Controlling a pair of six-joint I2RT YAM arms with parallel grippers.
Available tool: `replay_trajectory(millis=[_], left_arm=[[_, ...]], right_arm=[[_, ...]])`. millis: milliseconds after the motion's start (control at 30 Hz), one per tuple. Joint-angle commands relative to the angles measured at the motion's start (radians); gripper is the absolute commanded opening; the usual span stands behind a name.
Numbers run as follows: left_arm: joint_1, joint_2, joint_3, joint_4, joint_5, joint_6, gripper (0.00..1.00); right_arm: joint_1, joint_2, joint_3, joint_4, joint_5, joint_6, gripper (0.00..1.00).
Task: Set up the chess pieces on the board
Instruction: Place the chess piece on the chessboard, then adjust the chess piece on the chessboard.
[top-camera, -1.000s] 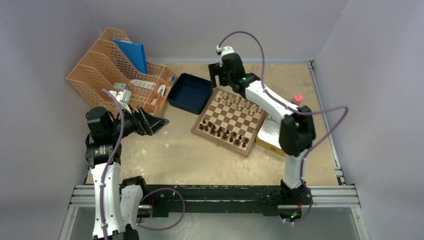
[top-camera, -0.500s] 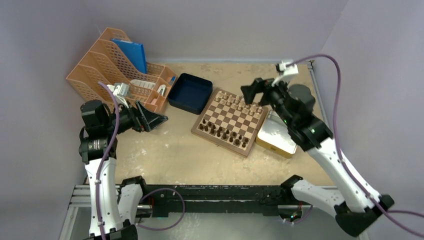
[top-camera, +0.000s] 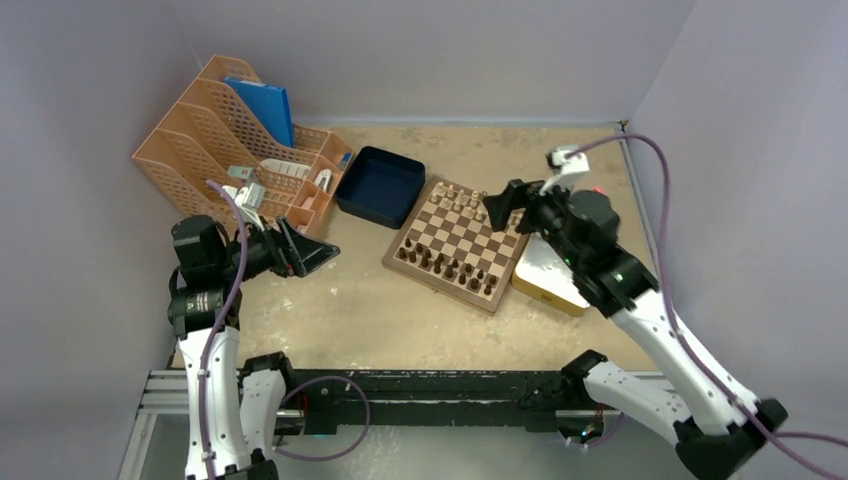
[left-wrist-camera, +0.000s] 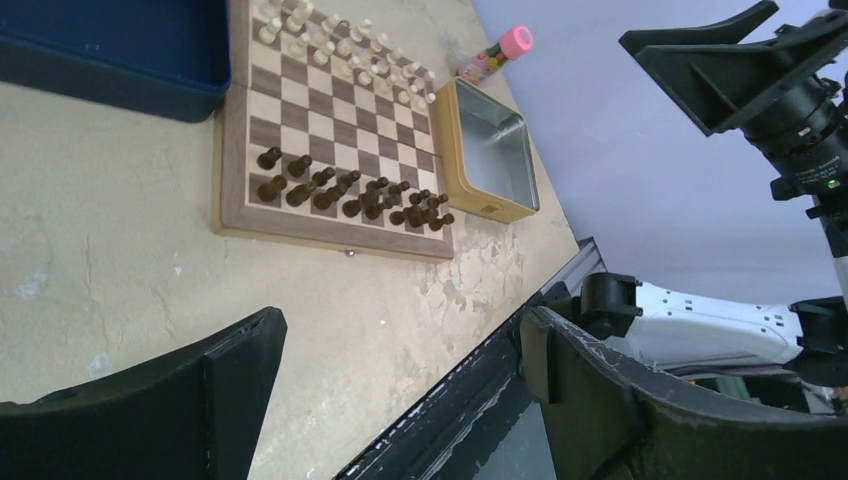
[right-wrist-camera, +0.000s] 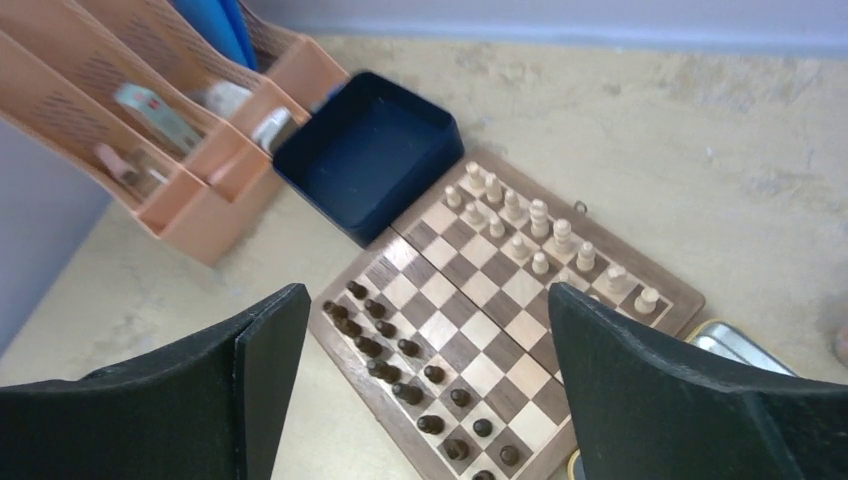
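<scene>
With the light beige chess pieces (right-wrist-camera: 538, 215) crowding the far rows of the board (top-camera: 460, 243) mid-table, the empty right gripper (top-camera: 499, 206), jaws apart like the left gripper (top-camera: 308, 250), should probably drop squarely over any off-centre piece.

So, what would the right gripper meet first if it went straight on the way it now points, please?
Probably the board, around its bare middle squares; the right gripper aims down at it, though depth is unclear.
</scene>
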Motion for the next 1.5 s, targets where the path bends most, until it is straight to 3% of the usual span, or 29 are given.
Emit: replay_trajectory(millis=[0,100,233,367,567,967,1467], left_arm=[[-0.003,0.036,-0.052,0.069,-0.071,-0.033,0.89],[-0.003,0.089,-0.056,0.051,-0.148,-0.069,0.89],[-0.018,0.156,-0.099,0.115,-0.096,-0.096,0.89],[-0.127,0.215,-0.092,0.141,-0.170,-0.068,0.89],[-0.313,0.300,-0.033,0.161,-0.241,-0.012,0.89],[-0.318,0.270,-0.118,0.232,-0.191,0.077,0.89],[-0.318,0.281,-0.115,0.224,-0.195,0.084,0.89]], right_arm=[[-0.001,0.199,0.074,0.060,0.041,-0.037,0.85],[-0.001,0.342,0.126,0.097,0.090,-0.059,0.72],[-0.002,0.557,0.219,0.124,0.116,-0.096,0.54],[-0.002,0.744,0.340,0.104,0.122,-0.126,0.41],[-0.002,0.958,0.487,0.095,0.112,-0.163,0.34],[-0.014,1.177,0.650,0.046,0.134,-0.192,0.33],[-0.021,1.220,0.655,0.069,0.156,-0.207,0.22]])
